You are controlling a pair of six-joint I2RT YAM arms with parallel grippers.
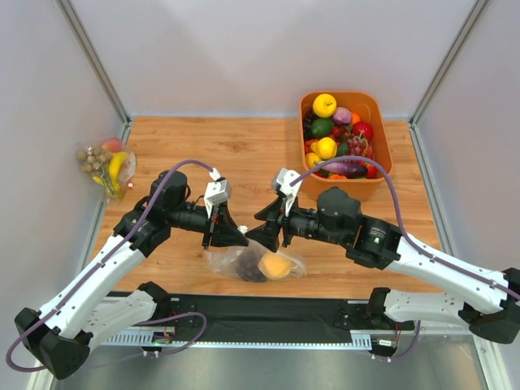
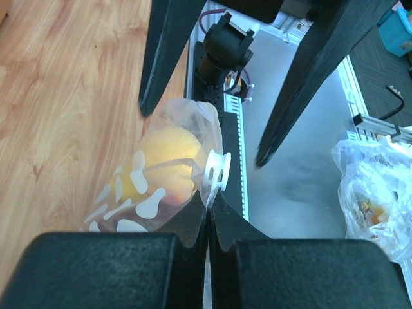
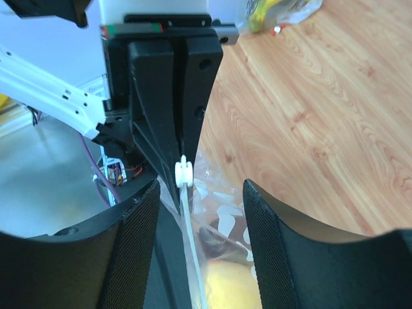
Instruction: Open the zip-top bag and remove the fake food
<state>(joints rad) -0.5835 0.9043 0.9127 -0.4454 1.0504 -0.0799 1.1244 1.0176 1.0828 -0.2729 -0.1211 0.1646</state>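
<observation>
The left gripper [image 2: 207, 215] has its two fingers pressed together on the zip edge of the zip-top bag [image 2: 145, 193], pinching it just behind the white slider [image 2: 217, 170], which sits right at its fingertips. Facing it tip to tip, the right gripper [image 3: 199, 193] stands with its fingers spread, one on either side of the zip strip [image 3: 190, 238] and touching nothing that can be seen. The strip runs straight from the left gripper's tips into the gap between the right fingers, so the bag's long axis follows the line joining the two grippers, zip edge up. The spotted body sags below both of them, on the side toward the arm bases; whether it touches the wooden table [image 2: 58, 96] is not clear. The fake food [image 1: 268, 266] is inside: a round orange-yellow fruit [image 2: 168, 151] beneath the right gripper, dark grapes [image 1: 249, 270] beside it, nearer the left.
</observation>
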